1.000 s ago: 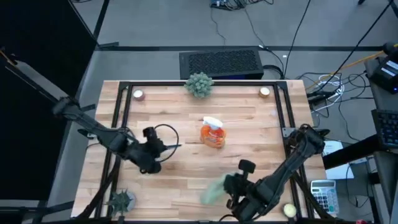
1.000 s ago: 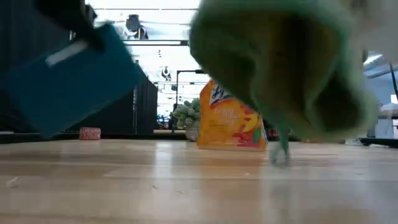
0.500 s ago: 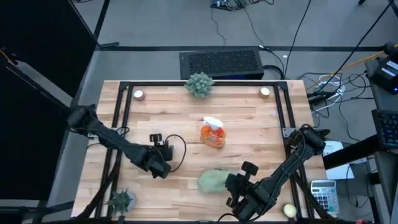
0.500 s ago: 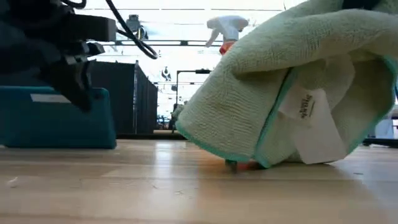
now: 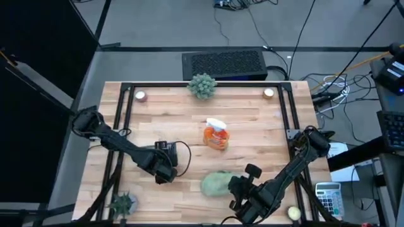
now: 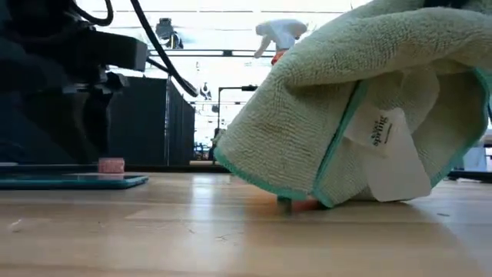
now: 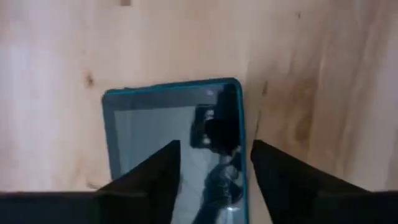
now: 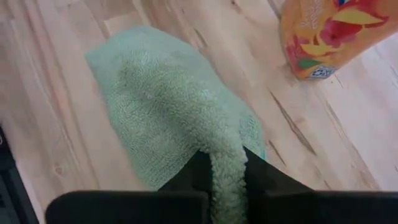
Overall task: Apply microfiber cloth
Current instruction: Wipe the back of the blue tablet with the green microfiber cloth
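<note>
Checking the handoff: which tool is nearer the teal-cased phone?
Left. The left tool hovers open right over the teal-cased phone; the right tool is farther off, shut on the microfiber cloth.

Pale green microfiber cloth [image 5: 216,183], bunched, draped onto tabletop, white tag showing

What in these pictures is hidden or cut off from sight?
- Flat teal-cased phone: in the left wrist view, its near end is hidden behind the left gripper.
- Orange spray bottle: in the low view, mostly behind the pale green microfiber cloth.
- Right gripper: fingertips buried in cloth.
</note>
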`<action>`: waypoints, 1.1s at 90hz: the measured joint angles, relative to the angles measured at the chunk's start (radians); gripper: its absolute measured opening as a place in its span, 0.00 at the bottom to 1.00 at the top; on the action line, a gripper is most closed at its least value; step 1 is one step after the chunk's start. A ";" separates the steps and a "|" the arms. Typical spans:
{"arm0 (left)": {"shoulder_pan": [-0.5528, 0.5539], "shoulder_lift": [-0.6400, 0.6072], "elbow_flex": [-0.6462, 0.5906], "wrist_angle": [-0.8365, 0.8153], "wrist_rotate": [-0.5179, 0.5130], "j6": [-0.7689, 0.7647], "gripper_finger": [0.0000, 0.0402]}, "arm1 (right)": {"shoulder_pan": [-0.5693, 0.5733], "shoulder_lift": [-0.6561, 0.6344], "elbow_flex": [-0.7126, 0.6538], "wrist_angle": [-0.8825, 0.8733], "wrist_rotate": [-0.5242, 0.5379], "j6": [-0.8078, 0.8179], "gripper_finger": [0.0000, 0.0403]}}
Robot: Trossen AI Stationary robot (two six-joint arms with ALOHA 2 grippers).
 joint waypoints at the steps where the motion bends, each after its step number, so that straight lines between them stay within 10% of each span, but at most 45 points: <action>1: 0.000 0.000 0.000 -0.001 0.001 0.000 0.50 | 0.000 0.000 0.000 0.000 0.000 0.000 0.04; 69: -0.053 -0.416 0.200 -0.215 -0.216 0.022 0.54 | -0.216 -0.079 -0.038 -0.316 0.094 -0.195 0.09; 99: -0.049 -0.417 0.199 -0.220 -0.216 0.053 0.54 | -0.276 -0.076 -0.100 -0.089 -0.316 -0.308 0.29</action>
